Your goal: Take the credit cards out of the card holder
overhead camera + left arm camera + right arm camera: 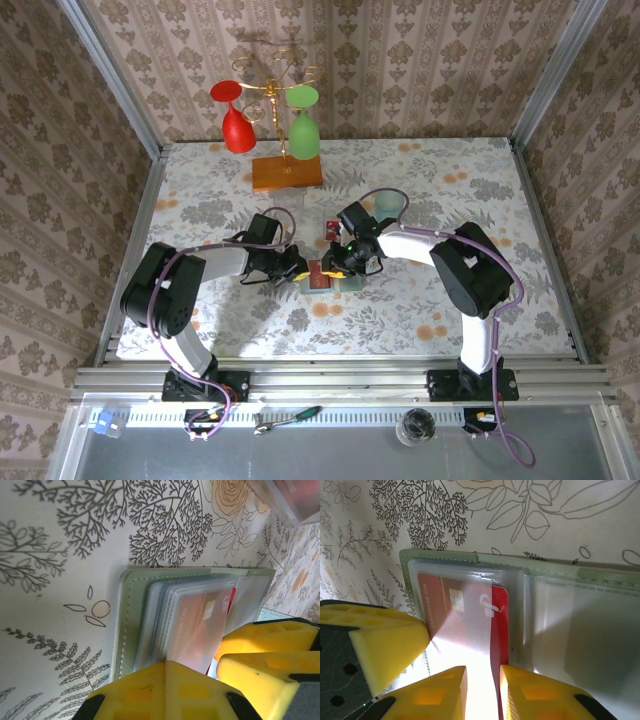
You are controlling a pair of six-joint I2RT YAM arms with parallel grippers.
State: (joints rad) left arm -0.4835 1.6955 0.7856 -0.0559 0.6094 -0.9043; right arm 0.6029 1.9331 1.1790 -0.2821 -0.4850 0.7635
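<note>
The card holder [345, 284] lies open on the flowered table, its pale green edge [129, 620] [445, 560] and clear sleeves facing up. A red credit card [200, 625] [470, 610] with a chip sits in a sleeve, its right edge poking out. My left gripper [300, 268] [166, 667] is shut at the left edge of the holder's sleeves. My right gripper [335, 265] [482, 680] stands narrowly open, its yellow fingers either side of the card's bare lower edge and the sleeve flap. One left finger [385, 640] shows beside the holder.
A wooden stand [287, 172] at the back carries a red glass [237, 125] and a green glass [303, 130]. A clear box [331, 226] [295, 500] with something red in it sits just behind the holder, and a teal cup [388, 203] stands to its right.
</note>
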